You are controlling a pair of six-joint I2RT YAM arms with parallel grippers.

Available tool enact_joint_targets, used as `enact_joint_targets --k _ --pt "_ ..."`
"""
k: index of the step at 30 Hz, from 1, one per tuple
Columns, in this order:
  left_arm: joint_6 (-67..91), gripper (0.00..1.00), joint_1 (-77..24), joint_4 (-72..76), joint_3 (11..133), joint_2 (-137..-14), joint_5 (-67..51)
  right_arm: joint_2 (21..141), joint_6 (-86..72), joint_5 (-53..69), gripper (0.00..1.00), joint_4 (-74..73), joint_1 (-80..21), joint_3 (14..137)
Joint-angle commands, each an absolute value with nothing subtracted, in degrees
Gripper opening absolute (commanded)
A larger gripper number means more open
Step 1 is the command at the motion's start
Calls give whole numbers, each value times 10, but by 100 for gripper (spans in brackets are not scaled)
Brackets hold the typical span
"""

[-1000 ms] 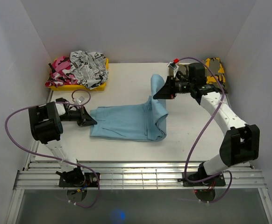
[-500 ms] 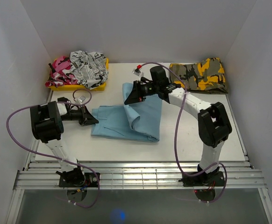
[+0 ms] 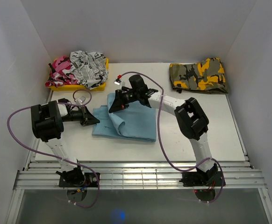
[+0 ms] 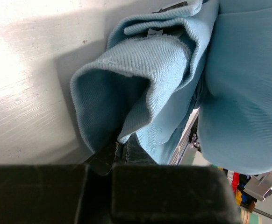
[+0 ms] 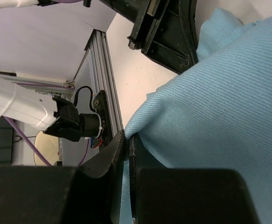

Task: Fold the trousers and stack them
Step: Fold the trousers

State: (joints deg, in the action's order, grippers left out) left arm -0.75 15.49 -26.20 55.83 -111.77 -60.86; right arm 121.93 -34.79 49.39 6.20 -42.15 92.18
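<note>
Trousers (image 3: pixel 131 125) lay part-folded on the surface (image 3: pixel 175 135) as a light-blue slab whose long axis ran left to right, stretching rightward from the left end effector (image 3: pixel 93 120). That end effector was pressed together on a bunched edge at the cloth's left end, low against the surface. The right end effector (image 3: pixel 113 107), reaching across from the right, pinched another edge and held it raised, with a flap hanging from it to the layers below. The two stood near each other but apart, the right one just to the right of the left one and farther from the arm bases. Most of the cloth lay to the right of the right end effector and nearer the bases. By my reading, the fold turned on lowering the raised edge toward the edge the left end effector held. Which end was the waist could not be told.
</note>
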Motion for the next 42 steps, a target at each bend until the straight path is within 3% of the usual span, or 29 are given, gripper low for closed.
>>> enact_joint_targets --k 1,21,22,23,26,29,30,31,32,33,34,35,36,39,42 --pt "-11 0 147 -245 541 -1122 -613 1234 -364 487 8 120 -438 984" --pt "14 0 147 -220 526 -1131 -619 1360 -431 443 8 178 -510 1076" --pt "16 5 147 -221 526 -1129 -617 1368 -430 437 8 179 -510 1080" --pt "18 23 148 -222 526 -1125 -611 1372 -430 435 8 179 -510 1084" --pt "29 48 159 -223 521 -1100 -579 1382 -427 422 8 180 -510 1092" --pt "42 60 185 -236 527 -1063 -542 1390 -436 414 8 183 -508 1102" --pt "45 68 197 -242 533 -1054 -529 1389 -435 412 8 182 -507 1105" --pt "49 71 204 -256 538 -1037 -520 1388 -439 409 13 184 -507 1108" --pt "50 72 210 -264 541 -1029 -513 1387 -439 410 25 190 -506 1111" --pt "49 73 221 -272 545 -1022 -505 1385 -440 413 45 193 -504 1114" --pt "48 75 227 -287 552 -1014 -498 1378 -439 418 52 193 -503 1116" --pt "45 75 231 -293 554 -999 -491 1371 -436 421 69 193 -500 1116" --pt "41 75 242 -300 556 -991 -476 1363 -431 425 78 192 -496 1115" --pt "26 76 271 -316 564 -970 -462 1314 -396 452 90 166 -481 1113" --pt "-25 74 288 -342 592 -969 -503 1277 -361 474 90 135 -457 1086"
